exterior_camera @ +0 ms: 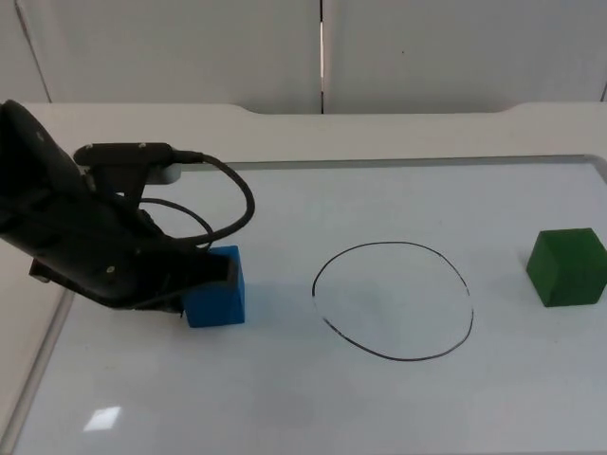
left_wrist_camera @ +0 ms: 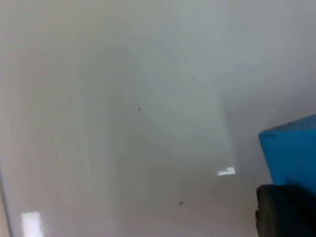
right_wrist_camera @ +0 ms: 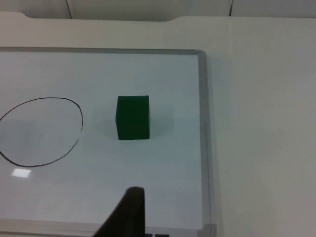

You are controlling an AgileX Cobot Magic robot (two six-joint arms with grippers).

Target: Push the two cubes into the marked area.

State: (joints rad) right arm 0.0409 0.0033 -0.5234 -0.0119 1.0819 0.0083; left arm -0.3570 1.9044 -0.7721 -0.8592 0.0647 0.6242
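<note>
Black and low over the whiteboard (exterior_camera: 285, 417), the left gripper (exterior_camera: 216, 272) sits pressed against the blue cube (exterior_camera: 220, 296) on the side away from the drawn ring; the arm's bulk hides its fingers, so whether they are spread or pressed together I cannot tell. In the left wrist view one dark fingertip (left_wrist_camera: 284, 210) appears to touch the cube's near face (left_wrist_camera: 291, 150), though the blur leaves that uncertain. The blue cube rests flat on the board, outside the black circle (exterior_camera: 394, 301) and more than a cube's width from its left edge. Across the circle, well apart from it near the board's right border, stands the green cube (exterior_camera: 567, 266), also outside the line. The right gripper's fingertip (right_wrist_camera: 129, 215) hangs back from the green cube (right_wrist_camera: 133, 117) without touching it; that arm waits, and its finger spread cannot be judged either.
</note>
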